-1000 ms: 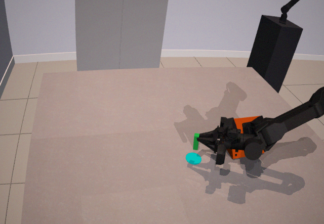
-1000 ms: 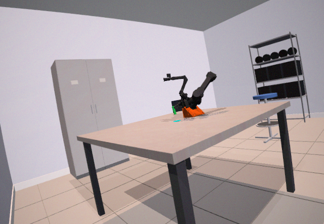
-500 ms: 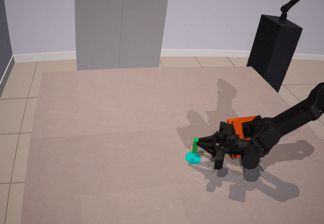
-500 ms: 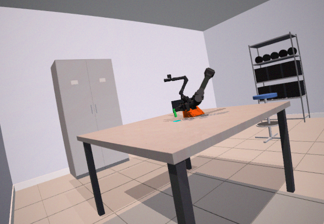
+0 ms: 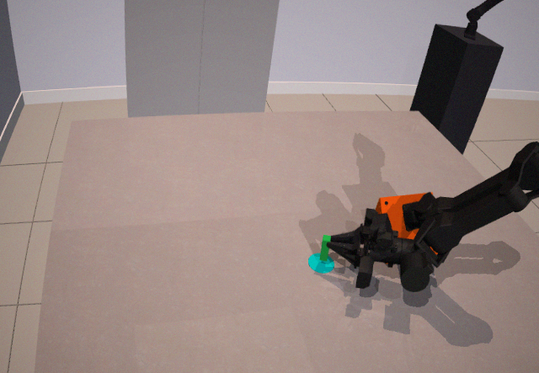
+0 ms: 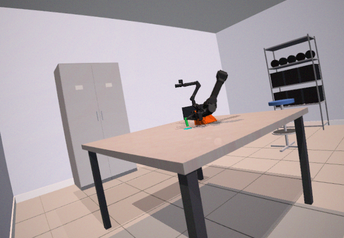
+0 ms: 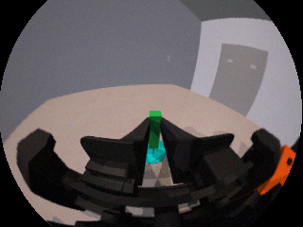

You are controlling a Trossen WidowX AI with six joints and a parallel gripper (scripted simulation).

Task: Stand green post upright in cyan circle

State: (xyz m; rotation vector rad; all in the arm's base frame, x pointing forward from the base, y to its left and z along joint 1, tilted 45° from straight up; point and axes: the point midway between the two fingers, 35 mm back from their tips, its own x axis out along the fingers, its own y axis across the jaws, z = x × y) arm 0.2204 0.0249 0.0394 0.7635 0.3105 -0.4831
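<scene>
Gripper [image 5: 329,241] [image 6: 186,118] [image 7: 154,120] fingers are nearly closed, a narrow gap between their tips, and they pinch the green post [image 5: 324,248] [image 6: 186,122] [image 7: 154,132] near its upper end. The post stands close to upright, with a slight lean in the exterior view, and its lower end hangs just above the cyan circle [image 5: 317,265] [image 6: 187,128] [image 7: 158,153]. From the top view that end appears over the circle (though the angle makes exact centring hard to judge). The post is not set down or released.

The circle lies flat on the table [image 5: 173,273] [image 6: 155,146] [image 7: 95,104], toward the right in the top view. The black arm [image 5: 478,205] [image 6: 217,91] reaches in from the right there, its wrist parts in front of an orange block [image 5: 393,205] [image 6: 212,119] [image 7: 284,165]. Shadows of the arm spread over the table, both near and far of it.

At the far right of the top view, a second arm [image 5: 492,3] [image 6: 195,92] stands on a dark pedestal [image 5: 434,68] [image 6: 187,112]. A grey cabinet [image 5: 165,47] [image 6: 80,105] [image 7: 243,71] is beyond the table; in the exterior view it is on the left, with a blue stool [image 6: 281,102] and a rack [image 6: 288,43] on the right.
</scene>
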